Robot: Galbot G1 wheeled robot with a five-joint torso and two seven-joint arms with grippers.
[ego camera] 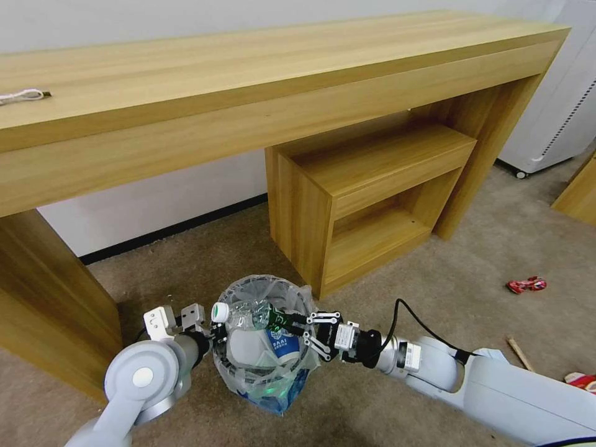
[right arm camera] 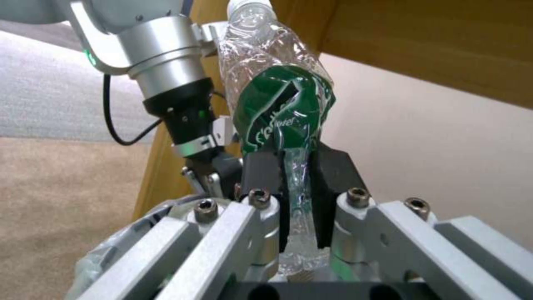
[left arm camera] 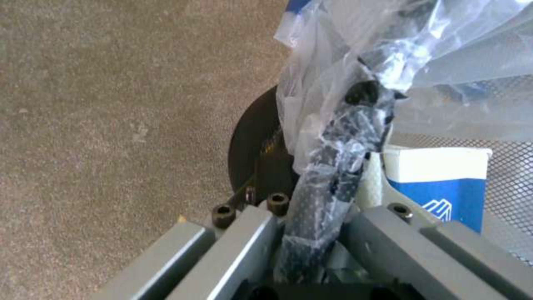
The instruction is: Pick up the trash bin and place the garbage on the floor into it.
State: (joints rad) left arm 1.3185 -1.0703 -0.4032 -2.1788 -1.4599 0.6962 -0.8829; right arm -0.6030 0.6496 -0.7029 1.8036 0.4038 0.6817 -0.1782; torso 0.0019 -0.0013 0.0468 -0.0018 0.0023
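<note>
Carpet (ego camera: 434, 292), beige and short-piled, runs under a long wooden desk (ego camera: 261, 81) and a low wooden shelf unit (ego camera: 372, 186) tucked beneath it. Bin (ego camera: 264, 338), a small dark wire one lined with a crinkly clear bag (ego camera: 276, 388), sits in front of the robot between its two arms, just in front of the shelf unit. Left gripper (ego camera: 214, 329) is at the bin's left rim; in the left wrist view its fingers (left arm camera: 311, 225) are clamped on the bag-wrapped rim, with the wire wall and a blue-and-white cup (left arm camera: 439, 183) inside the bin beside them. Right gripper (ego camera: 292, 326) reaches in from the right over the bin's mouth and is clenched on a crushed clear bottle (ego camera: 245, 313) with a green label; the bottle lies across the opening, its white cap toward the left rim. In the right wrist view the black pads (right arm camera: 261, 175) pinch the flattened bottle (right arm camera: 277, 104), and the left arm's wrist shows beyond it. Inside the bin lie the cup (ego camera: 282, 344) and something white (ego camera: 245, 347). On the carpet to the right, well apart from the bin, lie a red wrapper (ego camera: 526, 284), a wooden stick (ego camera: 520, 354) and a red-and-white scrap (ego camera: 580, 380) at the edge.
</note>
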